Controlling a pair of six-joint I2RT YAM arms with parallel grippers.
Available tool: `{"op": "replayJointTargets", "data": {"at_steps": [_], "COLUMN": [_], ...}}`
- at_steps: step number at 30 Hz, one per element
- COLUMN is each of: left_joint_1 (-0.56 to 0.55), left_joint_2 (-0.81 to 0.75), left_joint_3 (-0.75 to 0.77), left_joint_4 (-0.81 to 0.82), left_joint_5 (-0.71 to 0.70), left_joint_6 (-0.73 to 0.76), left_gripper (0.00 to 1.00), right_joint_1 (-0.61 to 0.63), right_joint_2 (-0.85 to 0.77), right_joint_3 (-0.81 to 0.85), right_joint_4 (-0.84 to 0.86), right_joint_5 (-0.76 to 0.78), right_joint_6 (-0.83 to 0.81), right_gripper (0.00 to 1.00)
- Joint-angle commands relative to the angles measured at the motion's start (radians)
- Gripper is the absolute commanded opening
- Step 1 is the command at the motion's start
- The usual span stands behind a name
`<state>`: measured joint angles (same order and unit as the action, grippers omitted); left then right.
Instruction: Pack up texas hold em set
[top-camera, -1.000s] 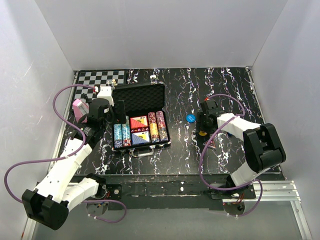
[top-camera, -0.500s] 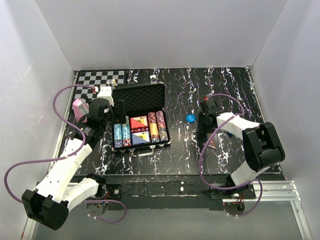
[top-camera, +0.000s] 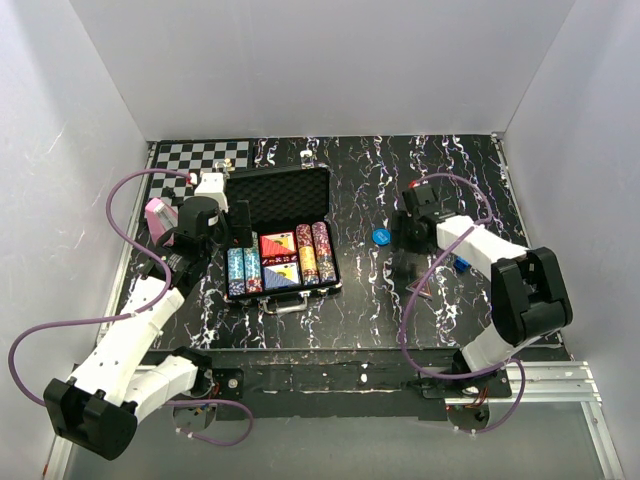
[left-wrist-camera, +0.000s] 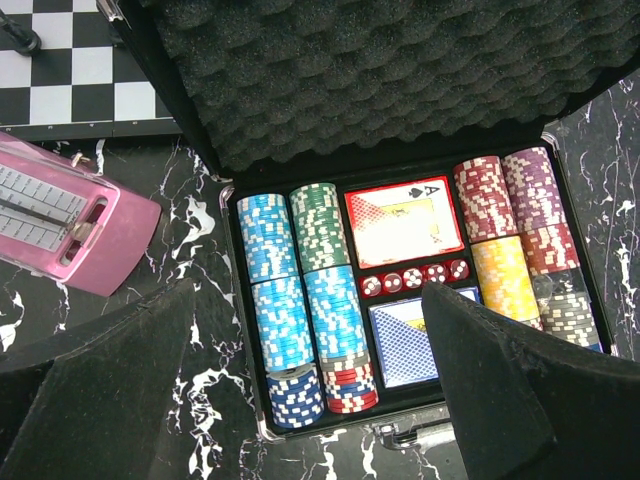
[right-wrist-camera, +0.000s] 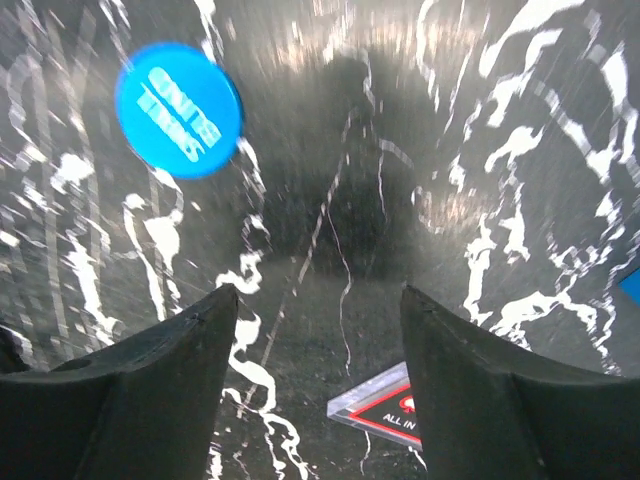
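Right claw, spread and empty, hangs over a red plaque and blue button loose on the table. Left claw, likewise spread, hovers above the case left of centre: chips and decks seated, lid open, latching outstanding.

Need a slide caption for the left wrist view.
Open left hand above the open poker case: chip rows, red deck, blue deck, dice.
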<state>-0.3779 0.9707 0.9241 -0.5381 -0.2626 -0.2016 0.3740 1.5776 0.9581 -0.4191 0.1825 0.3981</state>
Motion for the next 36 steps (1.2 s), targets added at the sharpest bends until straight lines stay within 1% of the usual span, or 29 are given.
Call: {"op": "replayJointTargets", "data": {"at_steps": [1,3,7,11,12,14,17,21,25,32,36], "left_joint_1": [-0.001,-0.001,-0.001,-0.001,-0.001,-0.001,-0.001,-0.001,-0.001,-0.001,-0.001], "left_joint_2": [-0.009,-0.009,-0.012,-0.012,-0.012,-0.012,-0.012,-0.013,-0.012,-0.017,-0.018], "left_joint_3": [-0.008,-0.008,-0.008,-0.008,-0.008,-0.008,-0.008,-0.007,-0.005,-0.007,-0.007], "left_joint_4": [0.023,0.021,0.023,0.026,0.026,0.027,0.027,0.027,0.029,0.03,0.032], "left_joint_5": [0.016,0.022,0.029,0.042,0.046,0.054,0.062,0.071,0.074,0.08,0.083], "left_joint_6": [0.007,0.007,0.005,0.005,0.004,0.004,0.002,0.002,0.002,0.001,0.001], "left_gripper": [0.98,0.98,0.98,0.98,0.98,0.98,0.98,0.98,0.98,0.98,0.98], "right_joint_1": [-0.041,-0.072,-0.145,-0.211,-0.224,-0.241,-0.264,-0.287,-0.288,-0.287,-0.287], "right_joint_2": [-0.031,-0.004,0.064,0.175,0.194,0.269,0.344,0.39,0.455,0.505,0.529], "right_joint_3": [0.146,0.221,0.324,0.431,0.462,0.517,0.591,0.63,0.686,0.702,0.72], "right_joint_4": [-0.046,-0.073,-0.092,-0.11,-0.119,-0.136,-0.173,-0.175,-0.24,-0.273,-0.294], "right_joint_5": [0.012,0.0,-0.028,-0.057,-0.058,-0.063,-0.081,-0.127,-0.126,-0.115,-0.112], "right_joint_6": [-0.041,-0.053,-0.067,-0.068,-0.073,-0.081,-0.093,-0.102,-0.116,-0.123,-0.123], "right_gripper": [0.76,0.83,0.87,0.88,0.92,0.94,0.93,0.91,0.89,0.88,0.86]}}
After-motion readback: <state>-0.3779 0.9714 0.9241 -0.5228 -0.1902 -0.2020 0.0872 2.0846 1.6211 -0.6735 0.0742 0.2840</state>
